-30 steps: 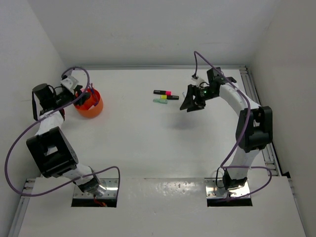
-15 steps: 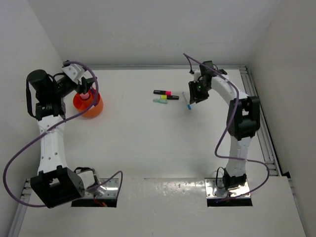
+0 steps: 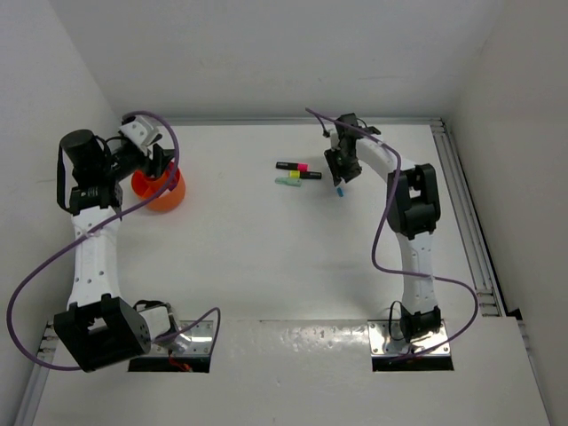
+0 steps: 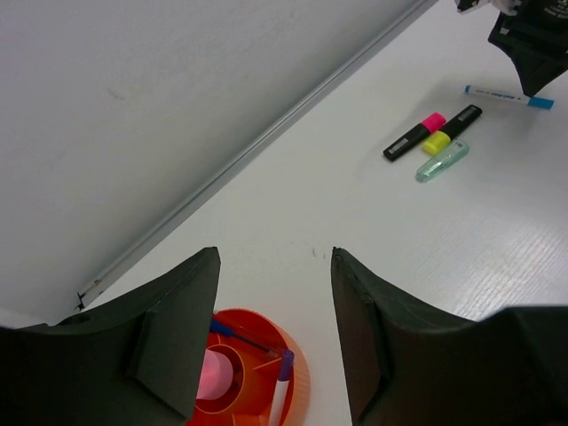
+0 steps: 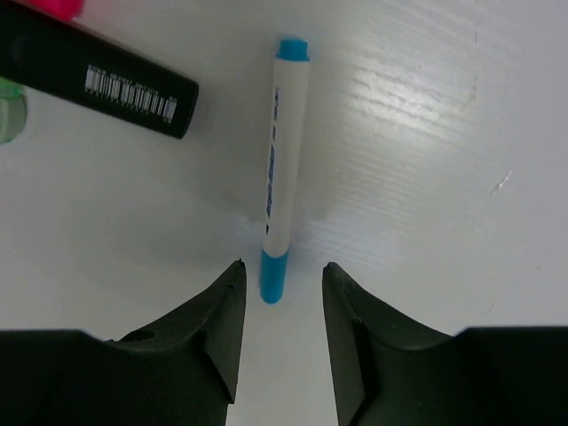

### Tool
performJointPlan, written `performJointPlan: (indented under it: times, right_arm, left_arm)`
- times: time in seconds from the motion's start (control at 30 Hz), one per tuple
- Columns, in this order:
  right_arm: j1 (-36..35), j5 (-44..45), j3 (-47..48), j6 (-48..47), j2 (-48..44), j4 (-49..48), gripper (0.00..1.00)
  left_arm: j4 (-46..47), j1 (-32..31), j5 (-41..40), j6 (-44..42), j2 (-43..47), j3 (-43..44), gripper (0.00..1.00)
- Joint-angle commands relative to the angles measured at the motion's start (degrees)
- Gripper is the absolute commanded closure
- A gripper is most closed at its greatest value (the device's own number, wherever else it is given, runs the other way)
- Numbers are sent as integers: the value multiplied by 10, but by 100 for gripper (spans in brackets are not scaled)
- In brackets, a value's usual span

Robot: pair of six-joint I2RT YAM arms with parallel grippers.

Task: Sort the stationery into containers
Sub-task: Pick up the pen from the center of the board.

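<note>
1. Stationery left to sort: a white pen (image 5: 282, 169) with blue ends, a pink-ended highlighter (image 4: 414, 136), a yellow-ended highlighter (image 4: 451, 129) and a green marker (image 4: 442, 161). They lie close together on the table (image 3: 266, 257), well apart from the bowl.
2. Orange bowl (image 4: 257, 316), far left: it holds a pink chunky item (image 4: 213, 373), a purple-tipped pen (image 4: 282, 386) and a dark blue pen (image 4: 238, 335).
3. Right gripper (image 5: 284, 266): low over the table, jaws partly open astride the near blue end of the white pen. A gap shows on each side, and nothing is gripped.
4. Left gripper (image 4: 273, 257): jaws wide, empty, poised above the bowl.
5. Step in hand, as I judge it: picking up the white pen. The next move calls for me to close the jaws squarely on the barrel. Gripped so near its end, the pen may tip on lifting. I would then carry it across to the bowl.
</note>
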State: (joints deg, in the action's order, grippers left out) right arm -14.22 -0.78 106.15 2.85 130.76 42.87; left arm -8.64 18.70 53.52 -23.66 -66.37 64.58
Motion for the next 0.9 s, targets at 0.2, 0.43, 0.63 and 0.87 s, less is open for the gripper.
performJointPlan:
  times: [0.2, 0.43, 0.63, 0.87]
  right_arm:
    - [-19, 64, 36, -24, 56, -16, 67]
    - [-15, 36, 25, -24, 51, 8, 95]
    - [-13, -115, -81, -12, -72, 35, 100]
    - [-15, -458, -162, 96, -163, 67, 100]
  left_arm:
    - [-15, -10, -10, -27, 18, -6, 40]
    - [-21, -15, -5, -38, 23, -3, 40]
    - [-92, -30, 76, -177, 26, 15, 41]
    - [-406, -273, 15, -523, 4, 103, 49]
